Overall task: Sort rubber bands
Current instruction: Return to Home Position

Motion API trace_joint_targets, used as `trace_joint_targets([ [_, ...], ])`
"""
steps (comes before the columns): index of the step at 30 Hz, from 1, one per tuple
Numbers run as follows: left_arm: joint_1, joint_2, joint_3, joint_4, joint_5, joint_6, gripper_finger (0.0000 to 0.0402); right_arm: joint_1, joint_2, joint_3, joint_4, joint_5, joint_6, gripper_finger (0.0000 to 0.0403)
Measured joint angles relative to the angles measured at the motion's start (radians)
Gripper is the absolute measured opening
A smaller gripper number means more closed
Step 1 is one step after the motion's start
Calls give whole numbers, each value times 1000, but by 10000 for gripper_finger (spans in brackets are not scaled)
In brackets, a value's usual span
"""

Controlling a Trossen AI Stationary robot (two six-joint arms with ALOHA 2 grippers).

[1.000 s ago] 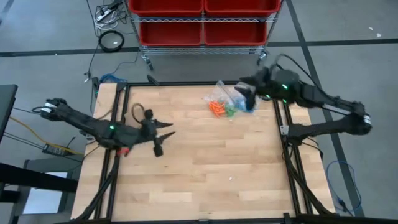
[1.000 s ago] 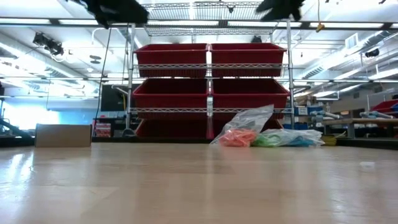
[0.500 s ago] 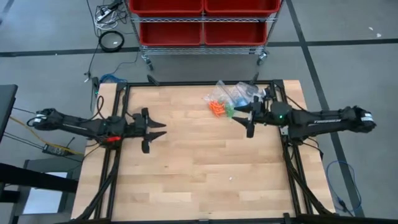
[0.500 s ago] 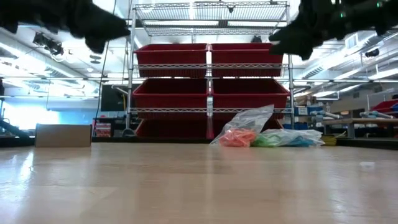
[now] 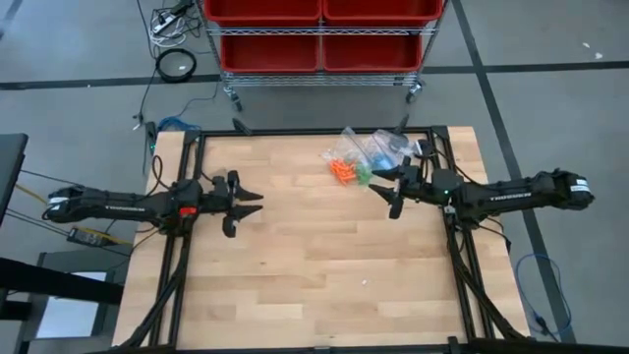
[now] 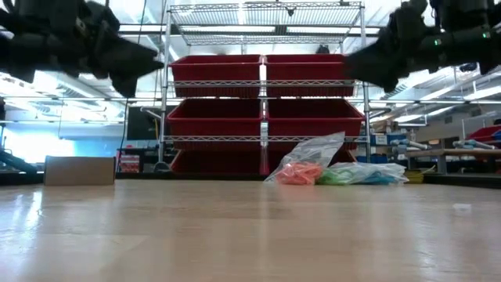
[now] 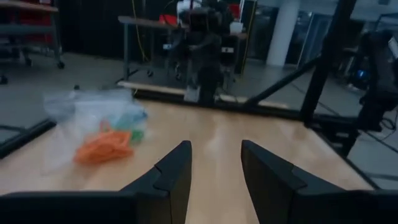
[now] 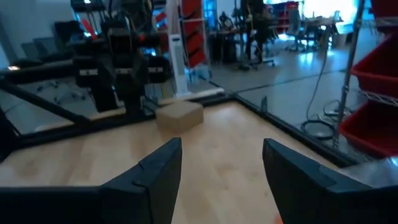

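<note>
Both arms have swung away from where they were a second ago: the right claw [image 5: 381,191] has left the bags at the far corner, and the left claw [image 5: 252,203] has straightened out. Each arm now lies level along its own side of the worktop [image 5: 314,265], with the claws pointing inward at each other and well apart. Both are raised above the wood.

The left claw's fingers [image 7: 176,173] stand apart with bare worktop showing between them and nothing held. The right claw's fingers [image 8: 157,175] are likewise spread and empty.

The rubber bands [image 5: 344,170] sit inside clear zip bags [image 5: 371,147] at the far edge of the worktop, nearer the right arm. They lie in an orange clump [image 6: 299,173], a green one [image 6: 338,176] just beside it, and a blue one [image 6: 380,177] beyond that. Neither claw touches the bags.

Behind the worktop stands a wire shelf rack [image 6: 364,94] loaded with red bins [image 6: 262,74]. A cardboard box [image 6: 80,170] sits off to the left arm's side.
</note>
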Motion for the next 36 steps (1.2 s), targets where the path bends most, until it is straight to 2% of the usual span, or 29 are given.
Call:
trace_joint_targets([
  [6, 58, 1, -9, -79, 84, -24, 147, -3, 0, -73, 41, 4, 45, 197],
  [10, 58, 1, -9, -73, 84, -26, 147, -2, 0, -82, 49, -8, 50, 194],
  [16, 58, 1, -9, -45, 84, -27, 147, 0, 0, -82, 103, -30, 191, 197],
  [36, 58, 2, -9, -48, 82, -27, 147, 0, 0, -82, 108, -29, 199, 199],
])
